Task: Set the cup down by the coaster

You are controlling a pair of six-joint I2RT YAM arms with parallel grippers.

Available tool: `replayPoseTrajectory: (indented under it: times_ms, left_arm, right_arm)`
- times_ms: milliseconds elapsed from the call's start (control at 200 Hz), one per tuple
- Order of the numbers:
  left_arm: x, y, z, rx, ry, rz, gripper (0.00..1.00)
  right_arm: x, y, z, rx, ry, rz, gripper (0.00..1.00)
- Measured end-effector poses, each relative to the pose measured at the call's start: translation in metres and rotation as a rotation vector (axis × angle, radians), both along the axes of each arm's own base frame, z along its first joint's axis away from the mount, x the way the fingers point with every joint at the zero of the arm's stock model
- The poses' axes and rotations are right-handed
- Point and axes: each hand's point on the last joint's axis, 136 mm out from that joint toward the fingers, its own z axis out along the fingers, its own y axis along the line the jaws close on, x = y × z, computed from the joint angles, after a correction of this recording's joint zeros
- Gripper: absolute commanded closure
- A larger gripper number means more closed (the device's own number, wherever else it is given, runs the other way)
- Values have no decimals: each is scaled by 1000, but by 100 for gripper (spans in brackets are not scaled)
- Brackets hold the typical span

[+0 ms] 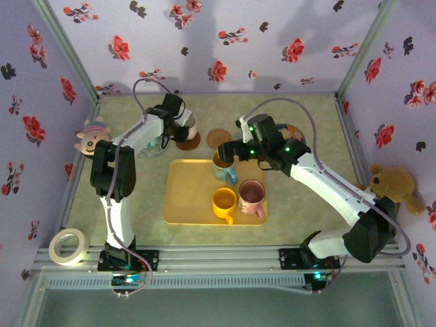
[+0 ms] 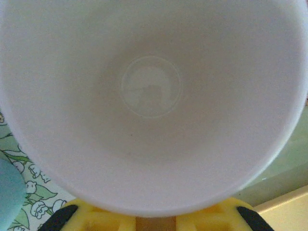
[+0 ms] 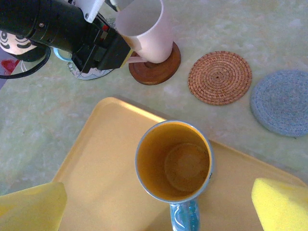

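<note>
White cup: tilted, its base on the round wooden coaster at the far left of the tabletop, its pale bare interior facing the left wrist camera. Left gripper: closed on the near side of the white cup, apparently at its handle, with yellow pads showing below the rim. Rattan coaster: just right of the wooden coaster and apart from it. Grey-blue coaster: further right, bare. Yellow tray: centre of the tabletop, carrying three mugs. Blue mug: yellow inside, upright at the tray's far edge, handle towards the right wrist camera. Right gripper: spread wide, its yellow pads either side of the blue mug and clear of it. Yellow mug and pink mug: side by side at the tray's near right. Tape roll: near left corner. Teddy bear: right edge.
</note>
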Motion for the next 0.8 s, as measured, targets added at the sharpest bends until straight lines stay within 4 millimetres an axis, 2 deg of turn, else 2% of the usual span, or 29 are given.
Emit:
replayPoseTrajectory:
  times_ms: [195,480,800]
  left_arm:
    - [-2,1,-3,2,5,1,96]
    - [-1,1,-4,2,-5,3,86]
    - [-1,2,-4,6,-7,2,85]
  right_arm:
    - [0,0,-3,-5,7,1,0]
    - [0,0,-5,-11,13,1,0]
    - [0,0,-7,-15,18,1,0]
